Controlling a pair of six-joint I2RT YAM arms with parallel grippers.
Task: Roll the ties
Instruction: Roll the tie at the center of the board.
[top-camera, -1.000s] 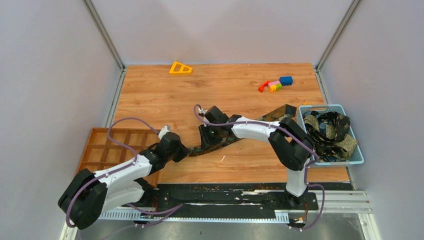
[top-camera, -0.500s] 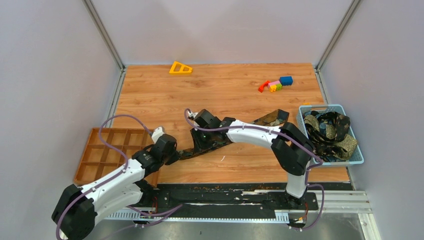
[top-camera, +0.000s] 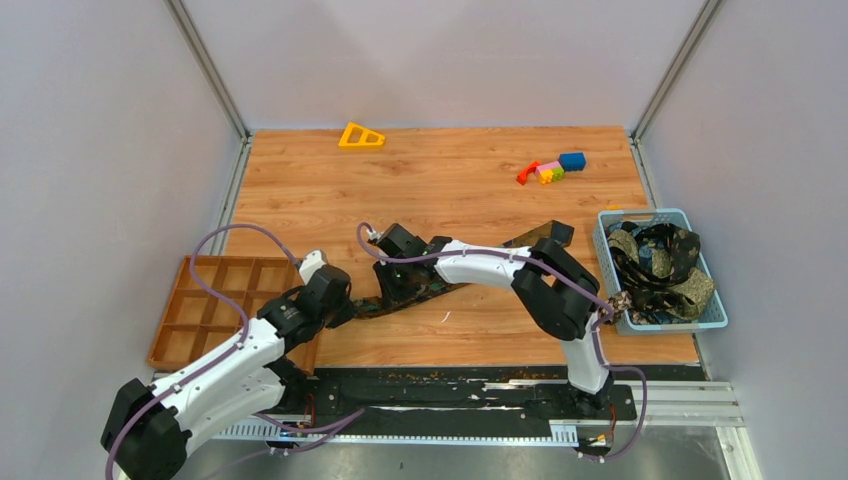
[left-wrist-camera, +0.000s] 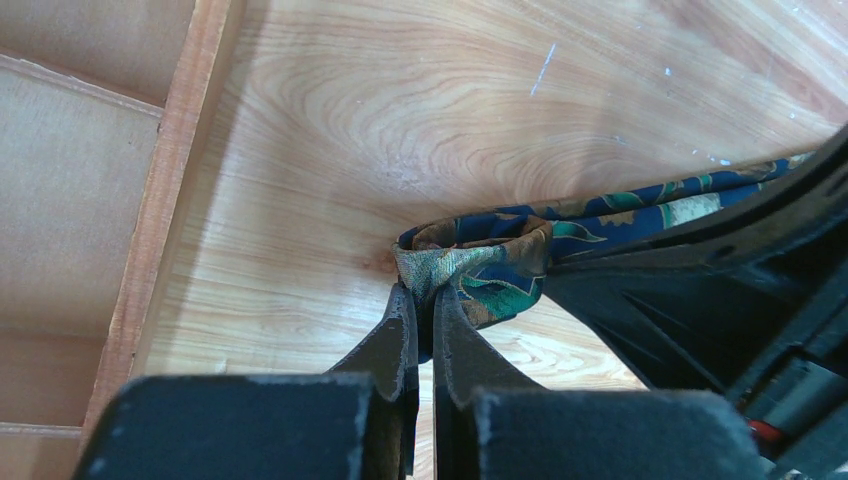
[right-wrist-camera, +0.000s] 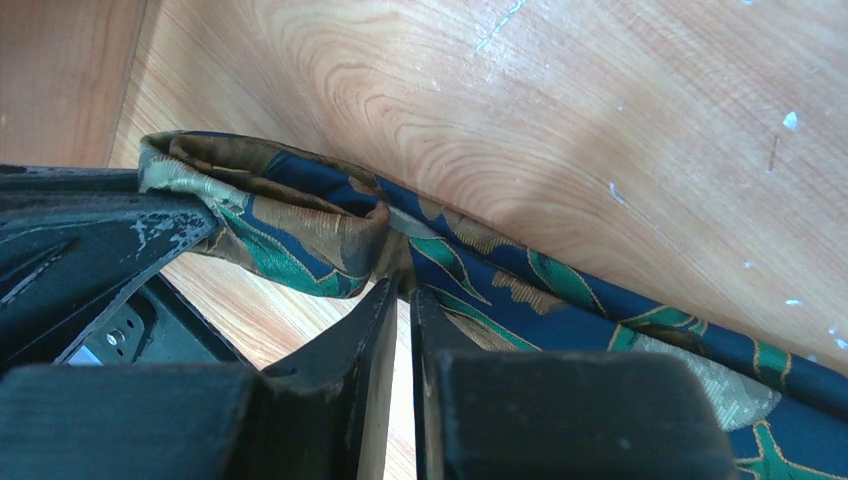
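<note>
Left wrist view: the left gripper (left-wrist-camera: 420, 300), at lower centre, has its fingers almost together and pinches the folded narrow end of a tie (left-wrist-camera: 610, 205). The fabric bunches at the fingertips, then runs toward the right edge of the frame along the dark body of the other arm. In the right wrist view, the right gripper (right-wrist-camera: 398, 292) is closed to a thin slit on the same tie, just beside that fold, and the strip continues to the lower right. From the top view, the tie lies on the table (top-camera: 430, 180), slanting from centre up to the right. Its wide end is near a basket (top-camera: 665, 322) holding more ties (top-camera: 655, 255). A tray (top-camera: 165, 330) sits at lower left, and blocks (top-camera: 550, 168) at upper right.
</note>
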